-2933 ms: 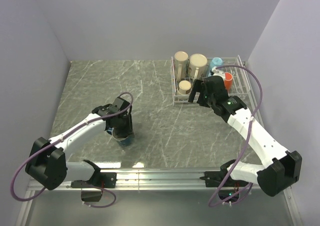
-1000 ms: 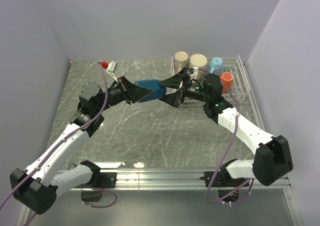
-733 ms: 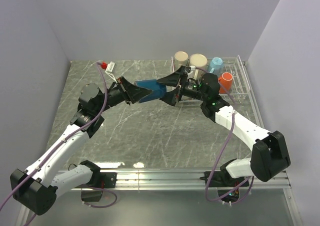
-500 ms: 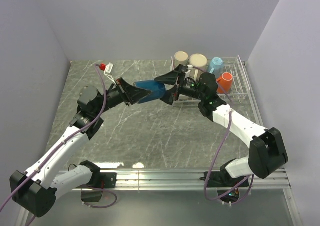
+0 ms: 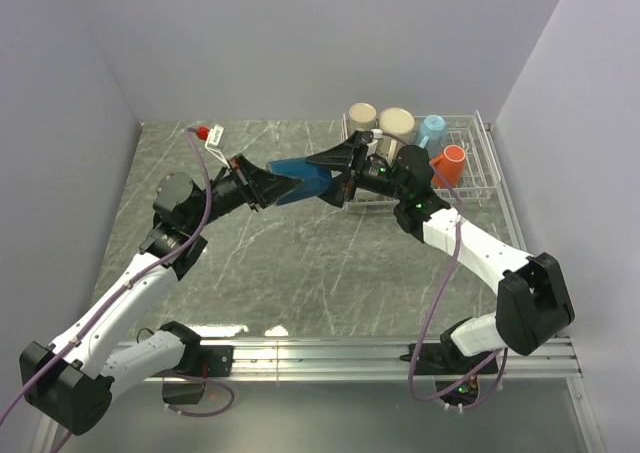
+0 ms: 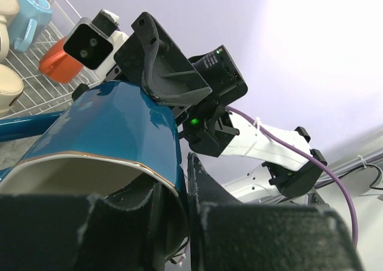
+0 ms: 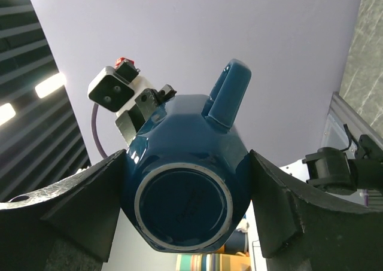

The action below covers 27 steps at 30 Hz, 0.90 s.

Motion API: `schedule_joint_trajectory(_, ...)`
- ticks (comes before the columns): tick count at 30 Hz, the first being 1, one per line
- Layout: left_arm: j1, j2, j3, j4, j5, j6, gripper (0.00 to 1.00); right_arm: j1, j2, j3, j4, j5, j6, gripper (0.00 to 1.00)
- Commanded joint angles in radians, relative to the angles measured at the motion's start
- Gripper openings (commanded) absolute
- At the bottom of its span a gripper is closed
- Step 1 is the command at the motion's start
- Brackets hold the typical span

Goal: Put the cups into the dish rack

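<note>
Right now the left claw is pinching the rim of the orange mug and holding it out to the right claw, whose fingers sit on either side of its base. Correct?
Not quite: the mug being handed over is the dark blue mug, not the orange one. The left wrist view shows the left claw pinching its rim; the orange mug lies in the dish rack. The right claw does straddle the blue mug's base.

Dark blue mug (image 5: 302,182) between both grippers

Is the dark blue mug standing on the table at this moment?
No, the dark blue mug is held in the air between the two arms, above the table.
</note>
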Motion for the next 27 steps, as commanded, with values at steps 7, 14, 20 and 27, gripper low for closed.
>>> schedule_joint_trajectory(7,-0.002,-0.032,0.045,-0.06,-0.033,0.087,0.33,0.013,-0.009,0.071,0.032,-0.024,-0.012,0.0)
schedule_joint_trajectory(14,-0.002,-0.051,0.053,-0.154,-0.067,0.13,0.74,-0.007,-0.012,0.072,0.004,-0.023,-0.029,0.0)
schedule_joint_trajectory(20,-0.002,-0.051,0.068,-0.229,-0.09,0.168,0.84,-0.047,-0.023,0.072,-0.026,-0.03,-0.058,0.0)
schedule_joint_trajectory(27,0.004,-0.072,0.076,-0.327,-0.13,0.213,0.92,-0.271,-0.09,0.124,-0.364,-0.093,-0.283,0.0)
